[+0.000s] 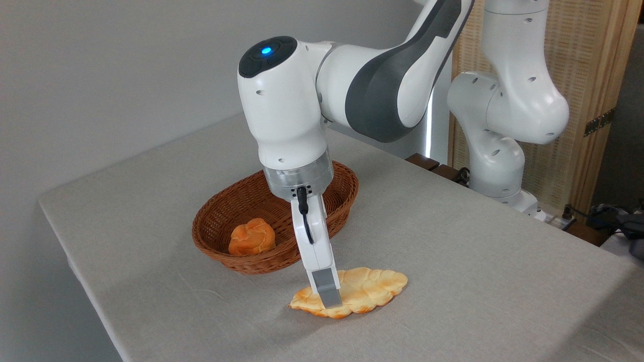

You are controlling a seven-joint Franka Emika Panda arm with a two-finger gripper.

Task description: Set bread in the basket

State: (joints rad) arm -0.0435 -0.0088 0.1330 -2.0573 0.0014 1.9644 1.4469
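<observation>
the bread (370,289) lies flat on the grey table (478,261), just in front of the wicker basket (236,206) and outside it. the gripper (329,297) reaches down onto the loaf's left part, one grey finger in front of it; whether the jaws are apart or pressed on the bread cannot be told. a small orange bun (251,236) sits inside the basket.

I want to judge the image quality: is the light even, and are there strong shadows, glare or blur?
In the camera view the light is soft and even; the gripper and bread are sharp, the bread throws only a faint shadow on the table, no glare on the basket, and a bright strip glows behind the arm.
</observation>
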